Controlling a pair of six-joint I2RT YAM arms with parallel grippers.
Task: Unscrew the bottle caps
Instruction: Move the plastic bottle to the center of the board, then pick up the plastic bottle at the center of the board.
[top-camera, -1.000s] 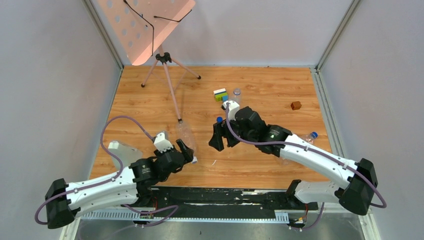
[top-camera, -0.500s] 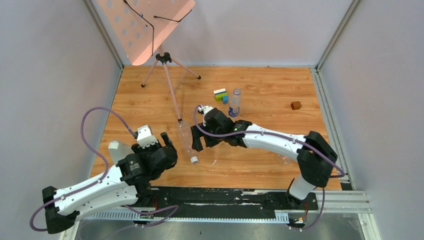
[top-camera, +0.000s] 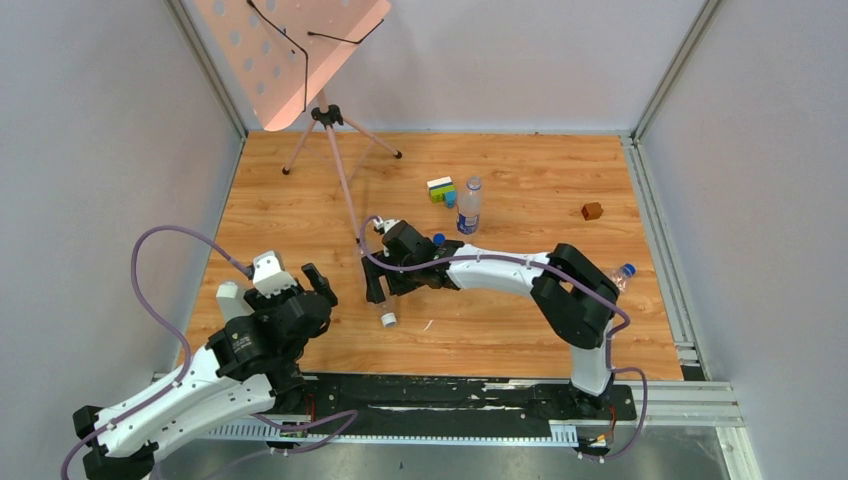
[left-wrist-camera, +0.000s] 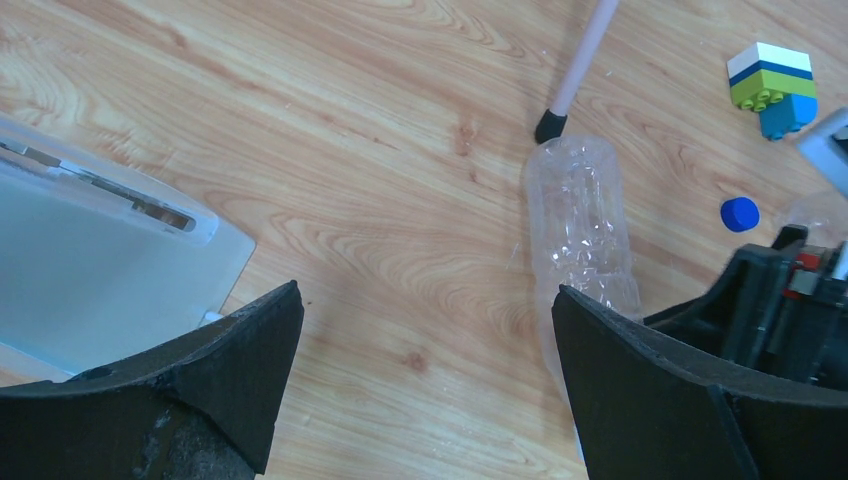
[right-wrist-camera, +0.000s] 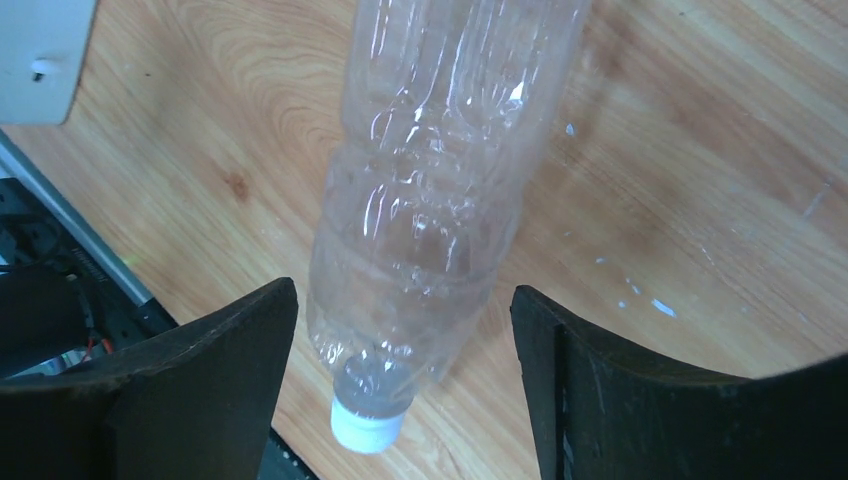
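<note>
Right end effector (right-wrist-camera: 402, 292) open, astride lying clear bottle (right-wrist-camera: 440, 150), near its white cap (right-wrist-camera: 366, 428)

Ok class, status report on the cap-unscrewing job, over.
Left end effector open, empty. Right end effector open, straddling the lying unlabelled bottle; white cap on. Tripod foot at bottle's base.

The unlabelled bottle (right-wrist-camera: 430, 200) is cropped at its base; well right of it, another bottle (top-camera: 620, 273) is half hidden by the right arm (top-camera: 500, 272).
</note>
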